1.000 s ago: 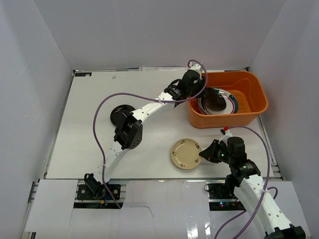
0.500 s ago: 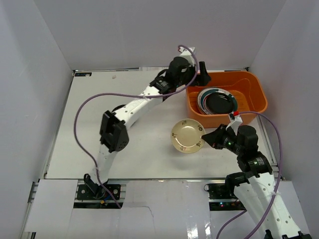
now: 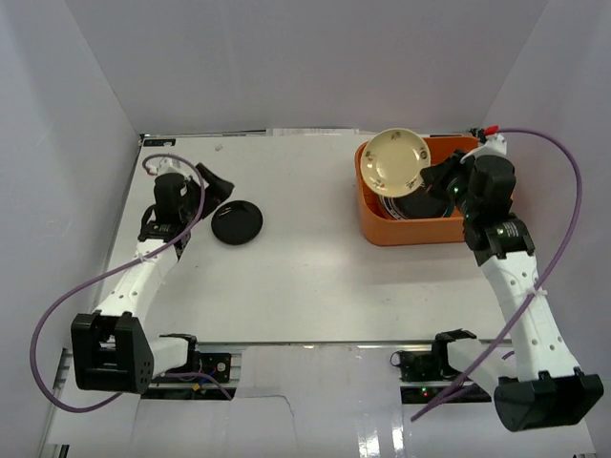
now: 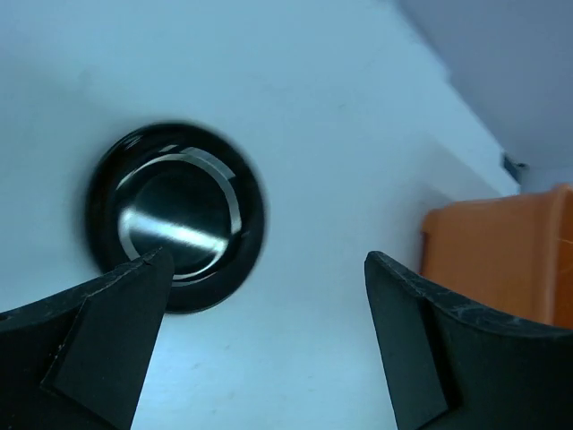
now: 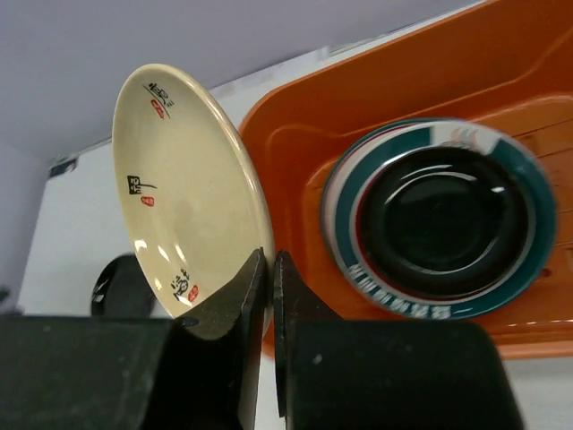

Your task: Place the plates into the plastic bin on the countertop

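**One cream round plate held over the orange rectangular plastic bin**

The right tool is pinched narrow on the lower rim of the cream round plate. The plate has small red and black marks and stands tilted on edge, raised at the left end of the orange rectangular plastic bin. Inside the bin, a glossy black round plate lies on top of a white plate with a green and red rim. Whether more plates lie underneath cannot be told. Across the white desk, the left tool is spread wide and holds nothing. It is poised just beside a second glossy black round plate, which lies flat on the desk, well apart from the bin.
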Tool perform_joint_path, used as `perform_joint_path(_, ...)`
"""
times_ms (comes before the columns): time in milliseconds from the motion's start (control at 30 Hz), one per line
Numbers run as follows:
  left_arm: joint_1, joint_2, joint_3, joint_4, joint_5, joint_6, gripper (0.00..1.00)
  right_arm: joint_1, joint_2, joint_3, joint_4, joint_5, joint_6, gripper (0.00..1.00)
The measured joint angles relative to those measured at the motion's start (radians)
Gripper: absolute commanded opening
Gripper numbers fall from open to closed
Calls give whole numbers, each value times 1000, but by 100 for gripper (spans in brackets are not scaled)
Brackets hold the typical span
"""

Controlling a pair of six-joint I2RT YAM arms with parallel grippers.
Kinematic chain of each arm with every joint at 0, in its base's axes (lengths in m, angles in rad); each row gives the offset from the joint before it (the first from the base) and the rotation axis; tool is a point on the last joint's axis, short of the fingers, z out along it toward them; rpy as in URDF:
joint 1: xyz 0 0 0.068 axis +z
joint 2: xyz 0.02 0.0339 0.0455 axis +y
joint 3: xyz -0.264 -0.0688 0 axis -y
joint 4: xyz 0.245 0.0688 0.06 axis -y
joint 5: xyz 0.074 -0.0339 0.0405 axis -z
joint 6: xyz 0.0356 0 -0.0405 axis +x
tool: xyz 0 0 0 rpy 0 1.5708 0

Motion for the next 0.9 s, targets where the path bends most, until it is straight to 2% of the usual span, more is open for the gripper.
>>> perform_joint_path(100, 89, 10, -143, -17, 32, -29, 98, -103, 115, 54, 22, 35, -14, 8)
perform_joint_path(200, 154, 23, -221, -20, 48, -51, 98, -203, 216, 61, 28, 42, -17, 8)
perform_joint_path(400, 198, 84, -248, 41, 69, -64, 85, -321, 360, 50, 34, -13, 16, 8)
perform_joint_path(500, 201, 138, -249, 79, 82, -69, 80, -334, 425, 46, 45, -40, 43, 12)
perform_joint_path(600, 202, 203, -246, 95, 95, -71, 74, -336, 454, 23, 54, -46, 64, 25)
perform_joint_path(667, 202, 238, -241, 100, 100, -72, 69, -336, 453, 2, 58, -45, 74, 40)
perform_joint_path(700, 202, 254, -238, 103, 101, -72, 67, -337, 453, -6, 60, -42, 82, 44)
perform_joint_path(733, 202, 265, -235, 105, 104, -72, 65, -338, 451, -14, 65, -41, 84, 51)
perform_joint_path(767, 202, 276, -232, 110, 107, -71, 64, -338, 446, -21, 69, -42, 88, 64)
perform_joint_path(833, 202, 303, -223, 120, 111, -71, 57, -338, 428, -31, 76, -43, 96, 70)
perform_joint_path(900, 202, 324, -218, 131, 117, -73, 51, -338, 397, -37, 83, -58, 101, 72)
